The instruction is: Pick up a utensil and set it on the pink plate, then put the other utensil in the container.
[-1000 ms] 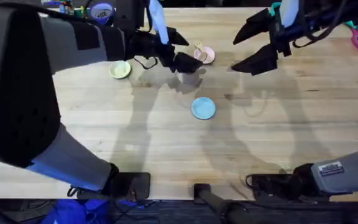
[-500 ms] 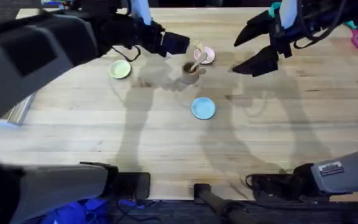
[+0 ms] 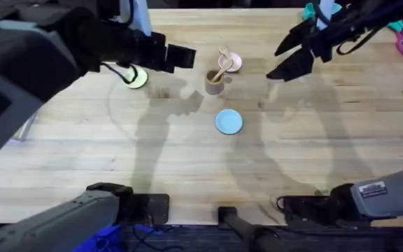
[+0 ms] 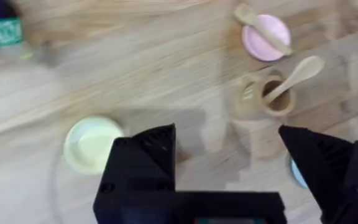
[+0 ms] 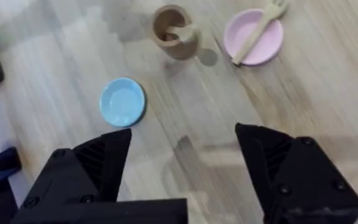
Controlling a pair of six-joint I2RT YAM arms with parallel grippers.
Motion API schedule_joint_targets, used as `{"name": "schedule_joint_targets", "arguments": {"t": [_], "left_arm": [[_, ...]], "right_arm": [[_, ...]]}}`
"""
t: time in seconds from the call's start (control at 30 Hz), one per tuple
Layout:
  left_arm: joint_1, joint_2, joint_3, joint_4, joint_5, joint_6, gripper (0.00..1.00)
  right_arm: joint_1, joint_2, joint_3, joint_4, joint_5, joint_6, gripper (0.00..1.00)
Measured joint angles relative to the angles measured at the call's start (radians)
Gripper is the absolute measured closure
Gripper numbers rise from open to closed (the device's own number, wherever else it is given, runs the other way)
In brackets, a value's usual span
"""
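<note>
Wooden spoon [image 3: 222, 70] left in cup [image 3: 215, 83]; left hand [image 3: 180, 56] withdrawn.

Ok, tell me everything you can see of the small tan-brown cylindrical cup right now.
The small tan-brown cylindrical cup stands upright on the wooden table, open end up, matte, with a small pale mark on its side. A pale wooden spoon leans inside it, bowl end sticking out over the rim. The cup sits beside the small pink plate, apart from it. Neither gripper touches it.

From overhead we look down and forward; both wrist cameras look down from well above, sharing the container [image 4: 266, 99] and pink plate [image 5: 244, 34]
</note>
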Motion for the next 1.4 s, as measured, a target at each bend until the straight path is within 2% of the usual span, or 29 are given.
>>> {"name": "schedule_joint_targets", "arguments": {"t": [0.13,0.27,0.5,0.7,0.97,1.1,1.4], "left_arm": [[0.000,-0.071,0.000,-0.064,-0.089,-0.027,0.009],[0.000,-0.136,0.000,-0.118,-0.146,-0.062,0.009],[0.000,-0.232,0.000,-0.289,-0.237,-0.114,0.009],[0.000,-0.315,0.000,-0.385,-0.304,-0.162,0.009],[0.000,-0.405,0.000,-0.391,-0.321,-0.178,0.009],[0.000,-0.432,0.000,-0.391,-0.327,-0.180,0.009],[0.000,-0.442,0.000,-0.402,-0.332,-0.224,0.009]], "right_arm": [[-0.012,0.000,0.072,-0.001,0.087,0.092,0.004],[-0.014,-0.019,0.132,-0.017,0.188,0.162,0.004],[-0.016,-0.184,0.155,-0.080,0.326,0.212,0.004],[-0.073,-0.315,0.163,-0.079,0.369,0.298,0.004],[-0.205,-0.390,0.161,-0.055,0.368,0.415,0.005],[-0.240,-0.437,0.108,-0.001,0.368,0.453,0.005],[-0.242,-0.568,-0.156,0.148,0.360,0.512,0.004]]}}
